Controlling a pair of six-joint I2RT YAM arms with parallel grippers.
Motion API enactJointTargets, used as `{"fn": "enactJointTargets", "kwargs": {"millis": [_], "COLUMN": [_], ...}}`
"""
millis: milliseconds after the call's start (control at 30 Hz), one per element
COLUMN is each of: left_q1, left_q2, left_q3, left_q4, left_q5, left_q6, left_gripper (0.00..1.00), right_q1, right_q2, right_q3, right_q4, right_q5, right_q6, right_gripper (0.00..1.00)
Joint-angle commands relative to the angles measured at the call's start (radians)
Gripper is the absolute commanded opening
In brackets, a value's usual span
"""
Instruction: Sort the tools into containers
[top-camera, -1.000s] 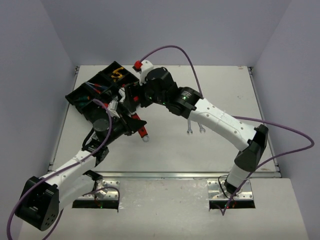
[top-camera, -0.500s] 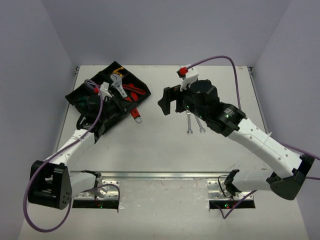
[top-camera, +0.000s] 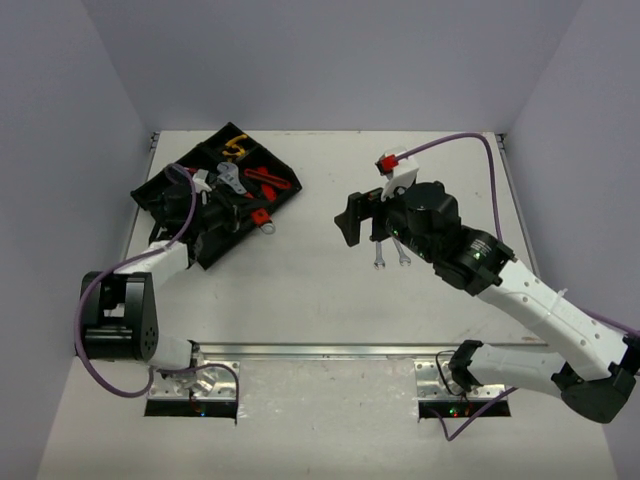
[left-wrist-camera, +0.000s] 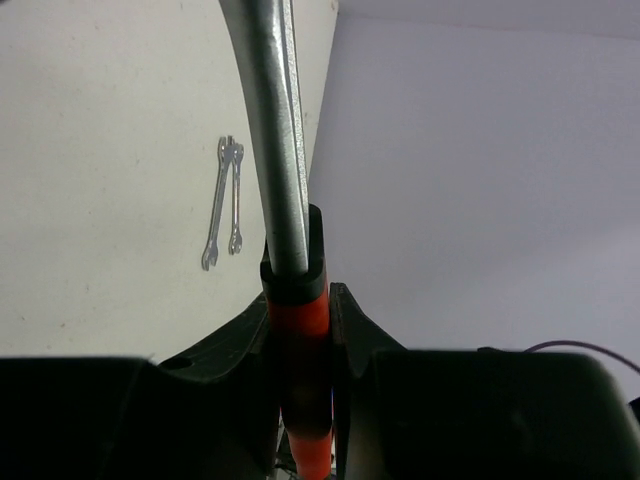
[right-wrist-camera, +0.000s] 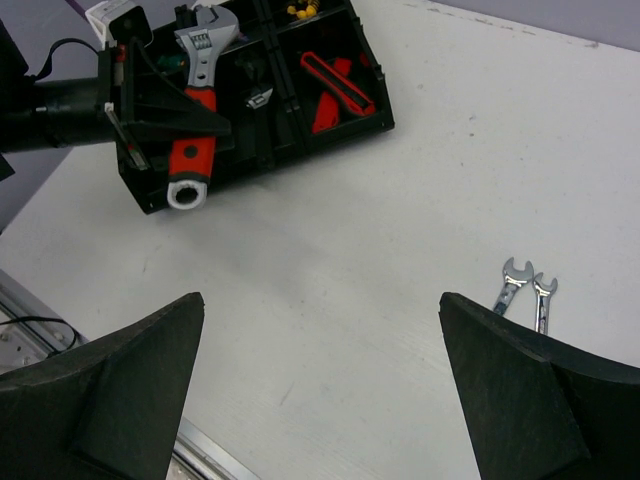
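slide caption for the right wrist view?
Left gripper holds a red-handled adjustable wrench at the black tray; two silver spanners lie on the table; right gripper open.

No legible text; markings on adjustable wrench (right-wrist-camera: 203, 55) unreadable.

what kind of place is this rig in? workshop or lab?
Looks like a lab test cell, not a workshop: a plain white table boxed in by blank walls, left arm and right arm bolted at its near edge, and staged props, a black divided tray and two spanners.
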Motion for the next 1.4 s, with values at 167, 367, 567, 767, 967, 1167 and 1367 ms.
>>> {"fn": "enactJointTargets", "kwargs": {"millis": [167, 367, 567, 767, 967, 1167, 1367], "left_q1": [0.077, 0.100, 0.101, 0.101, 0.103, 0.099, 0.097], "left_q2": [0.155, 0.187, 0.256, 0.296, 0.314, 0.288, 0.203], "left_q3": [0.129, 0.162, 0.159, 0.155, 0.175, 0.127, 0.089], "left_q4": [0.200, 0.103, 0.135, 0.161, 0.113, 0.131, 0.096], "left_q5": [0.084, 0.025, 0.026, 0.016, -0.014, -0.032, -0.062], "left_q6": [-0.079, -0.013, -0.068, -0.104, -0.087, -0.089, -0.071], "left_gripper": [0.00, 0.00, 0.00, 0.00, 0.00, 0.00, 0.00], "right_q1": [-0.001, -0.001, -0.001, -0.001, -0.001, -0.001, 0.000], "right_q2": [-0.025, -0.011, 0.001, -0.004, -0.003, -0.006, -0.001], "right_q3": [-0.011, -0.012, -0.014, -0.022, -0.023, -0.025, -0.026], "right_q4": [0.050, 0.057, 0.063, 0.068, 0.071, 0.072, 0.074], "right_q5": [0.010, 0.001, -0.012, -0.006, -0.010, -0.004, -0.013], "right_q6": [-0.010, -0.018, -0.022, -0.028, -0.029, -0.032, -0.029], "right_gripper": [0.99, 0.99, 0.99, 0.99, 0.99, 0.99, 0.99]}}
